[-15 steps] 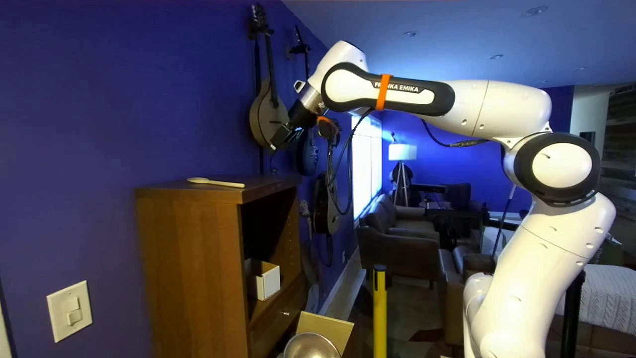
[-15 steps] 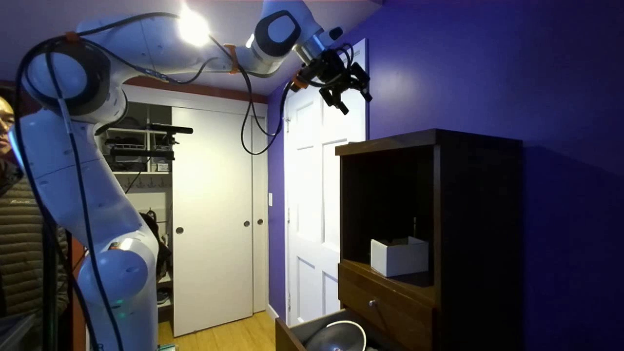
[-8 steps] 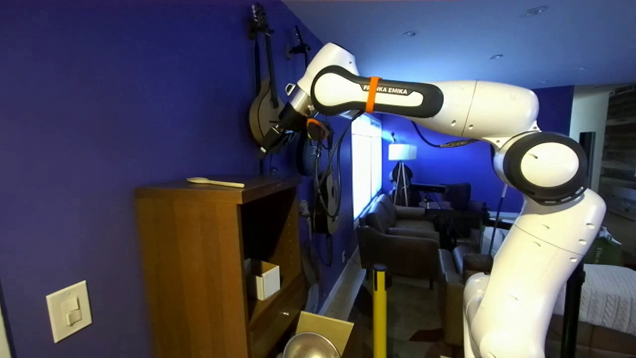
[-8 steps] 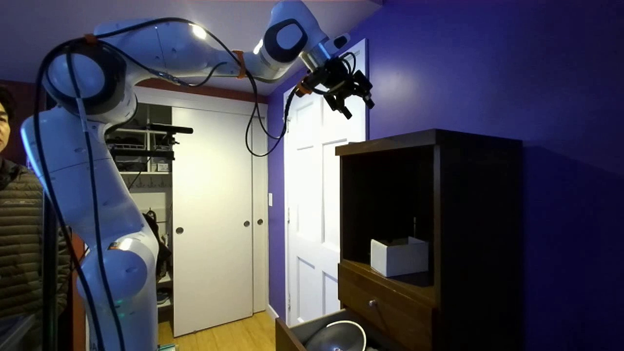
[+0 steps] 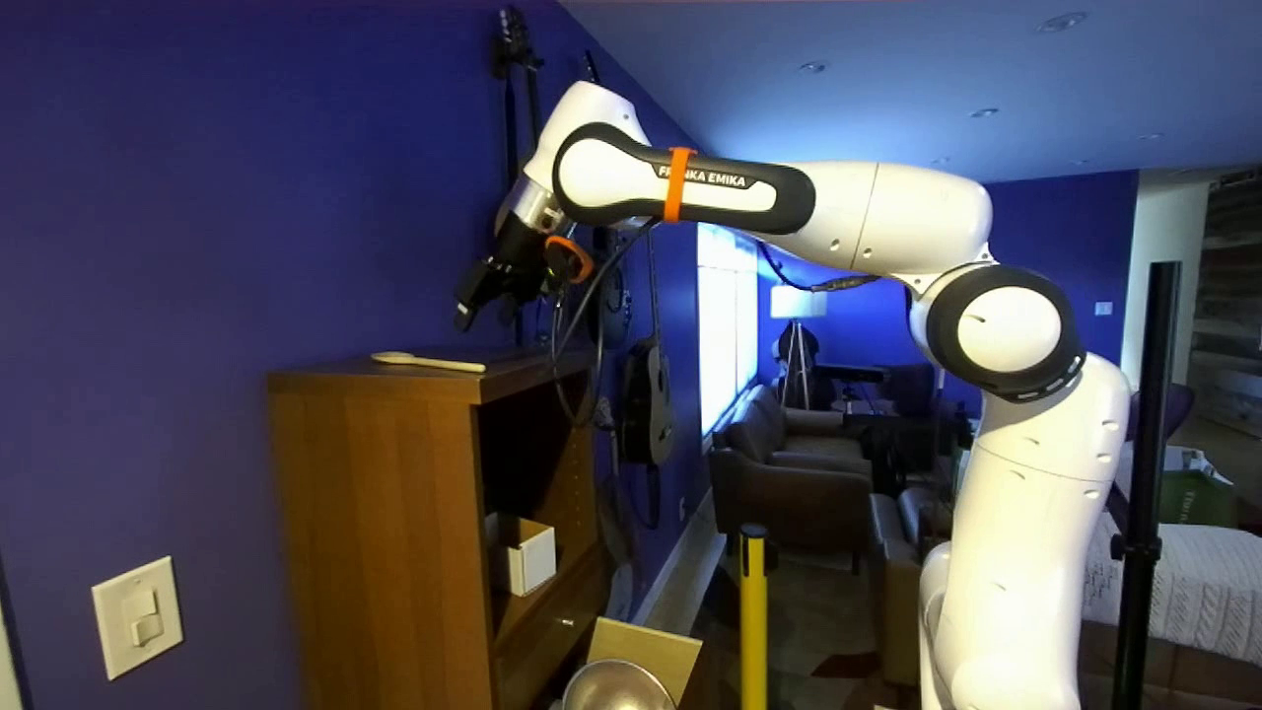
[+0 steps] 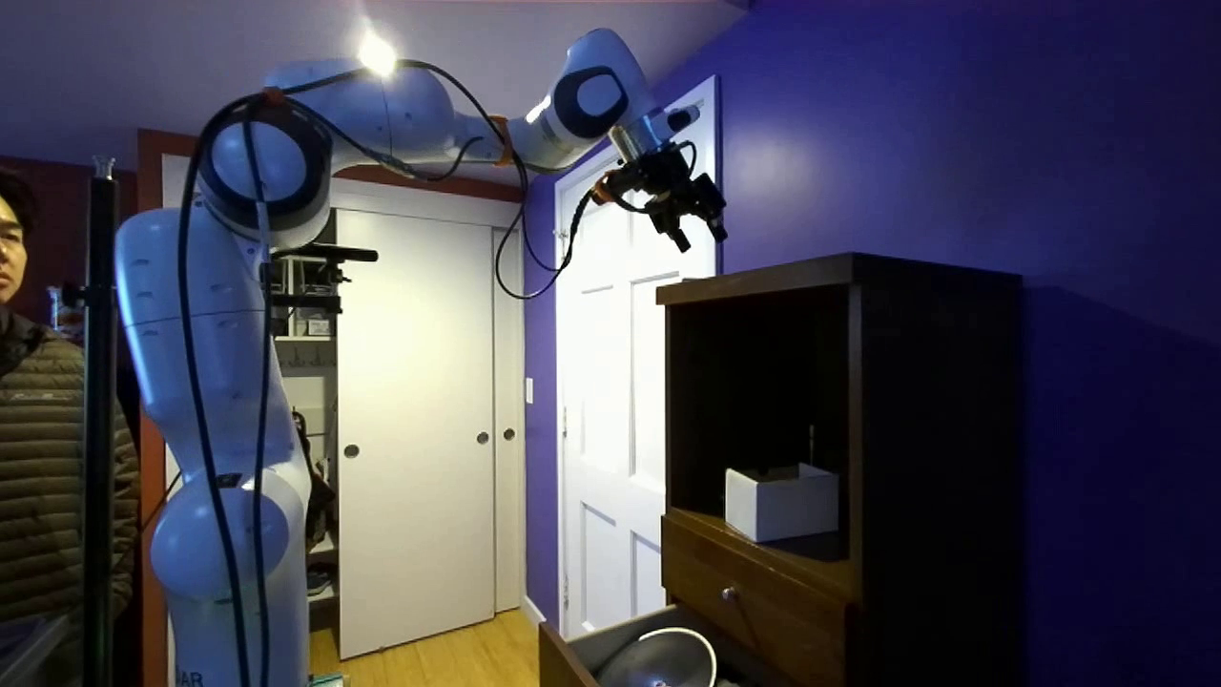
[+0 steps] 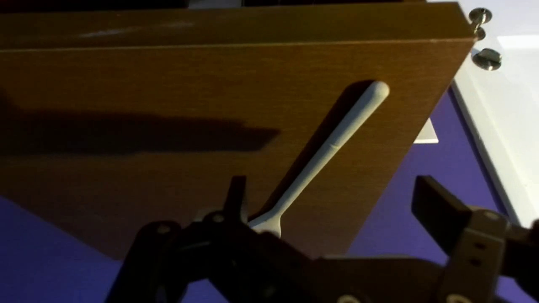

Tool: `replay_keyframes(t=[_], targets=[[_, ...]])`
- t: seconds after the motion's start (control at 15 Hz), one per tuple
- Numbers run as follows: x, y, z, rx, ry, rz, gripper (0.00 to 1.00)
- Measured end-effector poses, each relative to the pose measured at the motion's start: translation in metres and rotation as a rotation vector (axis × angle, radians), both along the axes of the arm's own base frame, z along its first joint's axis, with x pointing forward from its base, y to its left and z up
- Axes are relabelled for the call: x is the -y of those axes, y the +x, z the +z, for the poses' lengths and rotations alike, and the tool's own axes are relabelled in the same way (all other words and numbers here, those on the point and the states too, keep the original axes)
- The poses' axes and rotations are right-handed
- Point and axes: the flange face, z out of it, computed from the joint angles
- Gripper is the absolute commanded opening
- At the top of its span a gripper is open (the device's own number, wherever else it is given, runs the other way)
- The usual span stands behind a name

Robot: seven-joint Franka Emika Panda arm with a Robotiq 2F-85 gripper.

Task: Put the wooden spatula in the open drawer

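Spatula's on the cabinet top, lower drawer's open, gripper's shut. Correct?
Not shut: the wrist view shows the gripper open, its jaws apart. The rest is right: the wooden spatula lies on top of the cabinet and the lower drawer is open.

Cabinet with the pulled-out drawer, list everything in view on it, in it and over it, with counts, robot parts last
cabinet: 1, brown, beside the blue-purple wall
wooden spatula: 1, pale, lying on the cabinet top
small box: 1, white, in the upper cubby
closed drawer: 1, brown, under the cubby
knob: 1, silvery, on the closed drawer
open drawer: 1, tan inside, below the closed drawer
round metallic item: 1, silvery, in the open drawer, bowl or lid unclear
robot arm: 1, white, end over the cabinet
gripper: 1, black, open, above the cabinet top
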Motion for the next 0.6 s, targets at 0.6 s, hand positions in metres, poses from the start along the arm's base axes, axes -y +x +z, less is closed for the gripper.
replay_keyframes(t=[0.6], targets=[[-0.044,0.014,-0.013,-0.194,-0.045,0.026,0.66]])
